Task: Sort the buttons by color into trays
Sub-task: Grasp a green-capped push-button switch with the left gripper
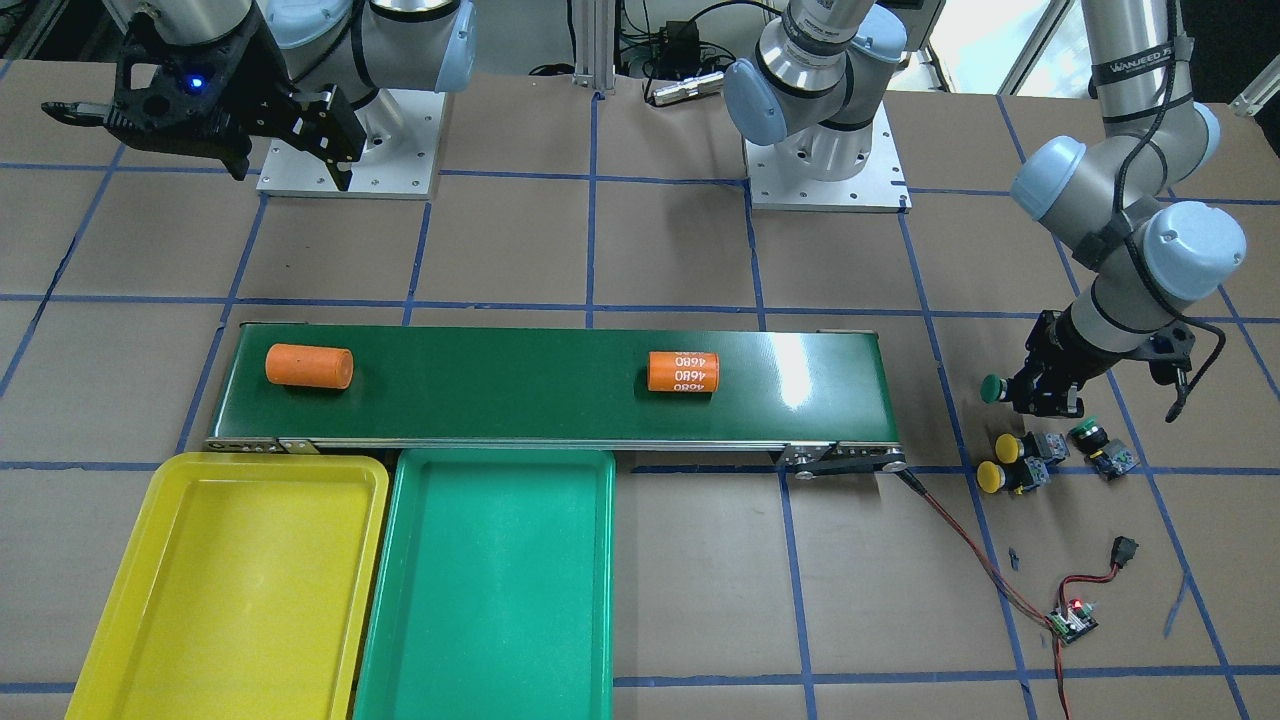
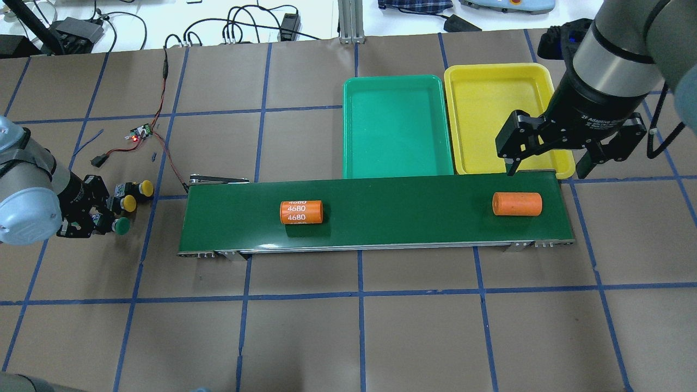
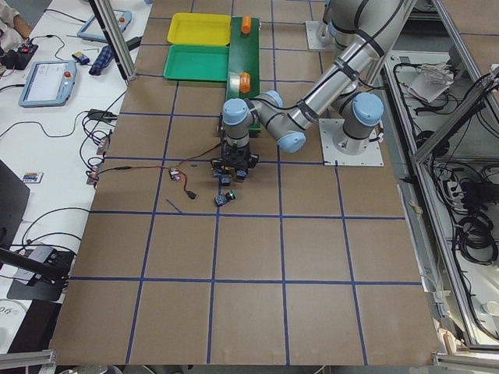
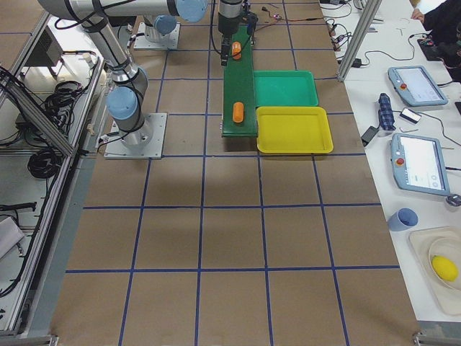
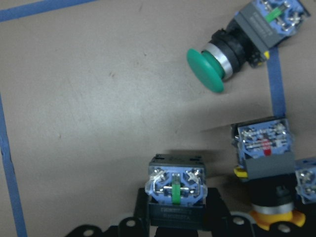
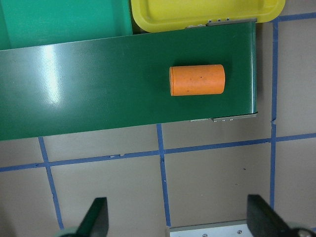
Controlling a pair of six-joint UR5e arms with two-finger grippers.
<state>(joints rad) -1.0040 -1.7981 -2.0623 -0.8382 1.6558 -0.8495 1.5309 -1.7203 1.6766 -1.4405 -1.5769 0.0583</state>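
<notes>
Three buttons sit on the brown table past the conveyor belt [image 2: 408, 218] end on the robot's left, well apart from both trays. Fingers of the left gripper [image 1: 1022, 392] are clamped on the switch body of one green button [image 1: 992, 389], cap pointing toward the belt. The left wrist cam shows its terminal block pinned between the black fingers [image 5: 140, 212]. It's off the table surface. The second green button [image 1: 1085, 435] lies on its side just beside that gripper. One yellow button [image 1: 1007, 447] and the other yellow button [image 1: 992, 477] lie next to each other close by, caps toward the belt. The green tray [image 2: 397, 125] and yellow tray [image 2: 490, 109] sit side by side against the belt's far edge, on the robot's right half. The right gripper [image 2: 546, 170] hangs above the belt's right end by the yellow tray's corner, fingers [image 6: 97, 217] wide apart. A plain orange cylinder [image 2: 517, 204] lies on the belt beneath it; the orange cylinder printed 4680 [image 2: 301, 212] lies on the belt's left half.
</notes>
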